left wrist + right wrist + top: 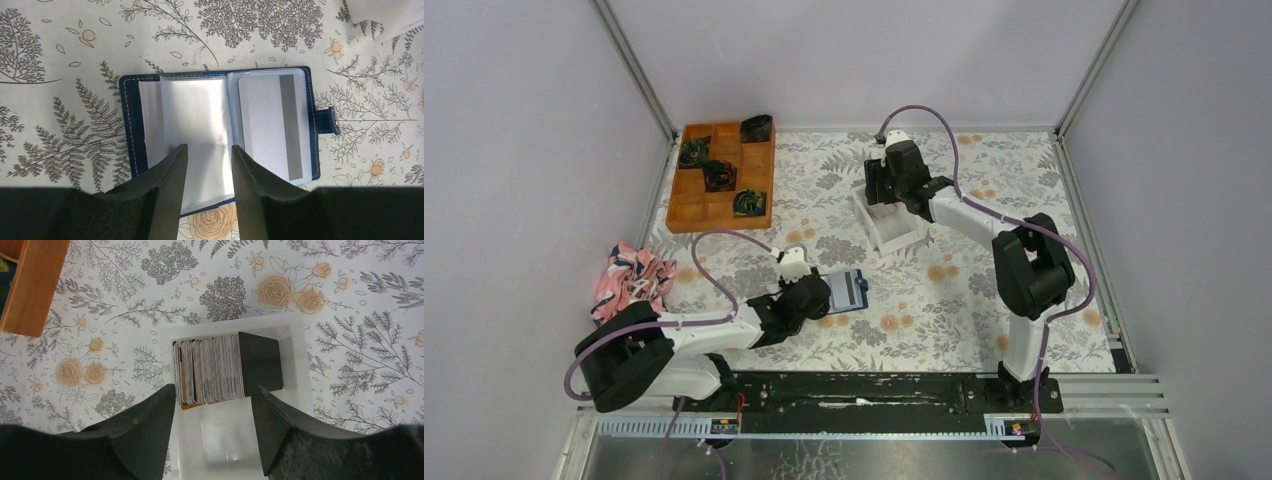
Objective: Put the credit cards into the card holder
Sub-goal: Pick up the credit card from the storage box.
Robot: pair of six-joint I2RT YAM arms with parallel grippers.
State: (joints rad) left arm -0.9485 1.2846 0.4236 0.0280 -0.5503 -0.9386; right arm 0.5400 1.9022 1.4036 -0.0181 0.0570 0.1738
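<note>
Top view: card holder (852,290) lies open on the floral counter (944,300), at the tip of the left claw (829,296). Right claw (889,200) hangs over a white box (894,235). Orange tray (721,177) sits far left.

Left wrist: left claw half spread, empty, tips over the holder's middle clear sleeve (195,125). One pale card (270,127) sits in the right-hand sleeve.

Right wrist: right claw wide, holding nothing. Credit cards (210,369) stand on edge in a row inside the box, a dark one (260,362) at the right end.

box (296,347) walls ring cards (210,370), top open
</note>
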